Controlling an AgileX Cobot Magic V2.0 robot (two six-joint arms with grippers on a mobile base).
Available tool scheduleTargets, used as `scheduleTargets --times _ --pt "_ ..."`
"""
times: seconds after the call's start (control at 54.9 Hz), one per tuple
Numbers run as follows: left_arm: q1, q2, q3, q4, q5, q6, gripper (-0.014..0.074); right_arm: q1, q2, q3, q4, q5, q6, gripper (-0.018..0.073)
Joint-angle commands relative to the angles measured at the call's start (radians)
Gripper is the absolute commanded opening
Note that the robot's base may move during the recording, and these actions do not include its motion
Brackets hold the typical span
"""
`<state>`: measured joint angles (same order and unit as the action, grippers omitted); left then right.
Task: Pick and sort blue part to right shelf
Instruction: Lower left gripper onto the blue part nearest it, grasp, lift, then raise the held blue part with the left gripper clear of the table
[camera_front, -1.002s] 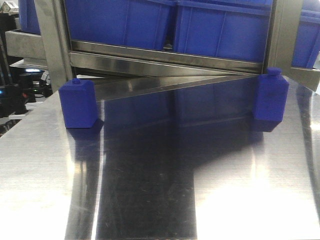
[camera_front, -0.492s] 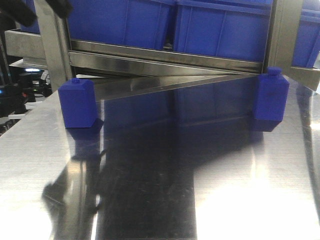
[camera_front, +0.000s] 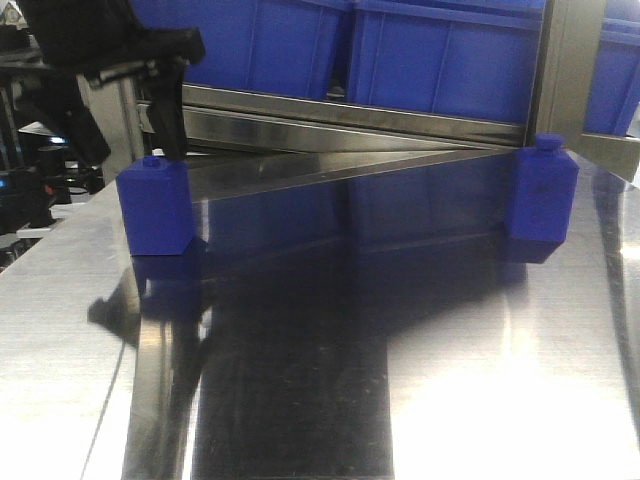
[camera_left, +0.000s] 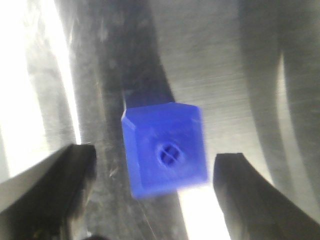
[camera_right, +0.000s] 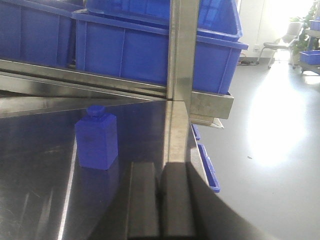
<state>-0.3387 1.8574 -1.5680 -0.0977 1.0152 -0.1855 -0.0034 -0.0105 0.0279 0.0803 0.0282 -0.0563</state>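
Observation:
Two blue parts stand upright on the steel table: one at the left, one at the right. My left gripper hangs just above the left part, open, with its fingers either side of the part's top. In the left wrist view the part is seen from above, nub up, between the spread fingers, untouched. My right gripper is shut and empty, low over the table, with the right part ahead to its left. The right shelf's rail runs behind both parts.
Large blue bins sit on the shelf above the rail, also in the right wrist view. A steel shelf post stands right of the right part. The table's right edge drops to the floor, where more blue bins lie.
My left gripper has come in from the upper left and dropped to just above the left blue part. Both blue parts have stayed put.

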Motion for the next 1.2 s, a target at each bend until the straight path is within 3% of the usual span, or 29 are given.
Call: scheduleTargets --times 0.0,0.419,0.783,1.002,1.184 --pt "-0.007 -0.013 -0.034 -0.003 -0.028 -0.016 0.0536 0.0 -0.018 -0.006 -0.006 -0.087 -0.002 0.0068" --pt "-0.007 0.055 -0.034 -0.004 -0.037 -0.016 0.0519 0.0 -0.018 -0.006 -0.006 -0.087 -0.002 0.0068" --pt "-0.007 0.053 -0.036 -0.001 -0.041 -0.005 0.0248 0.0 -0.018 -0.006 -0.006 -0.087 -0.002 0.0068" --pt "-0.007 0.007 -0.067 -0.001 0.011 0.039 0.0246 0.0 -0.018 -0.006 -0.006 -0.087 -0.002 0.0068" --pt "-0.009 -0.148 -0.028 0.002 -0.033 0.08 0.0246 0.0 -0.018 -0.006 -0.006 -0.087 -0.002 0.0068"
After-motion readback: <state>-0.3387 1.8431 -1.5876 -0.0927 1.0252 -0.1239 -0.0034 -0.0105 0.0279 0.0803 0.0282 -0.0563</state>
